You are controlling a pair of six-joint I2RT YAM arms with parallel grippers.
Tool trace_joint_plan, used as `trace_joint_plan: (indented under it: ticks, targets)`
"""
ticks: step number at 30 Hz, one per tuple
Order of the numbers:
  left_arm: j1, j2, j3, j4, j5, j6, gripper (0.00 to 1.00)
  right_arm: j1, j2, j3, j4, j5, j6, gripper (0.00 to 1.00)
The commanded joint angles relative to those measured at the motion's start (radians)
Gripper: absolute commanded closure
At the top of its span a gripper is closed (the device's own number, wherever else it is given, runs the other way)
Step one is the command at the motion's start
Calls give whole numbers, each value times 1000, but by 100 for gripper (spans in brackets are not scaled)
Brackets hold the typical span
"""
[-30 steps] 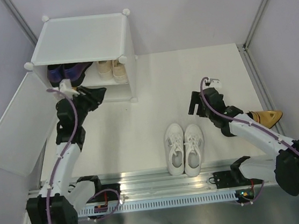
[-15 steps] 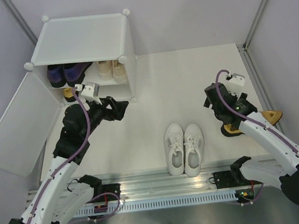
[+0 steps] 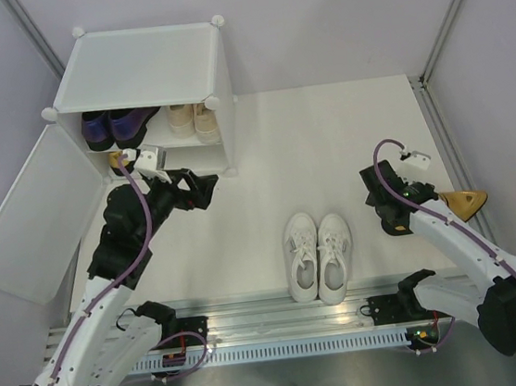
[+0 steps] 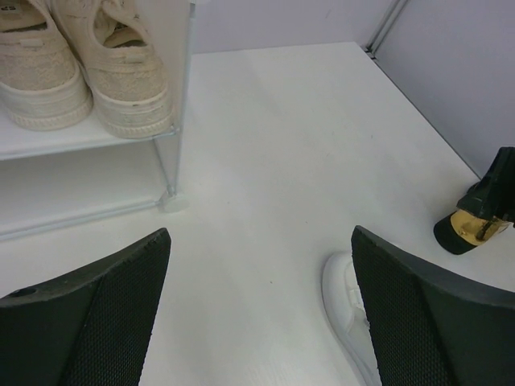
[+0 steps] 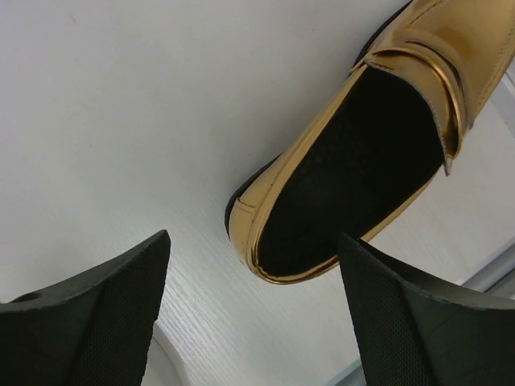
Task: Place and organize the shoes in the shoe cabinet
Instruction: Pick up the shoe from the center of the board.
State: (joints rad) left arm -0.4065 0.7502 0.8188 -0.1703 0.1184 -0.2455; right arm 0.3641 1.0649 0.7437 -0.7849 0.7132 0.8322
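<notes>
The shoe cabinet [image 3: 142,71] stands at the far left with its door [image 3: 32,214] swung open. Purple loafers [image 3: 109,126] and beige sneakers [image 3: 192,118] sit on its upper shelf. The beige sneakers [image 4: 80,72] also show in the left wrist view. A bit of a gold shoe [image 3: 120,158] shows in the lower compartment. My left gripper [image 3: 203,188] hangs open and empty in front of the cabinet. White sneakers [image 3: 319,256] lie side by side near the front. My right gripper [image 5: 253,305] is open just behind the heel of another gold shoe [image 5: 362,153], not touching it; its pointed toe [image 3: 464,200] sticks out past the arm.
A metal rail [image 3: 300,319] runs along the near table edge by the arm bases. Grey walls close in the table, with the right edge [image 3: 444,148] close to the gold shoe. The toe of a white sneaker [image 4: 346,297] lies near my left gripper's right finger.
My left gripper has pulled back out of the cabinet's lower compartment and opened wide. My right arm has swung right and towards the front, coming down over the gold shoe's heel.
</notes>
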Motion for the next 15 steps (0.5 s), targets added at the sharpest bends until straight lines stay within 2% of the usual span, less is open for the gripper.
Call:
trace_joint_plan:
  ticks: [1,6,9,11,12,14,15]
  targets:
    - [-5,-18,-1,23,18,43,5,-28,4,-41,163,-96,-62,13]
    - [-5,-20,-1,20,-31,26,5,-40,26,-64,268,-199,-139,37]
    - [-5,-29,-1,14,-59,26,0,-44,50,-64,295,-234,-160,46]
    - [-5,-37,-1,14,-69,28,0,-45,63,-66,325,-257,-176,48]
    - [-5,-38,-1,14,-71,31,1,-45,73,-67,337,-276,-194,55]
    - [-5,-43,-1,14,-82,34,0,-47,84,-67,368,-322,-208,63]
    - [-5,-46,-3,12,-86,35,0,-47,92,-63,378,-336,-234,72]
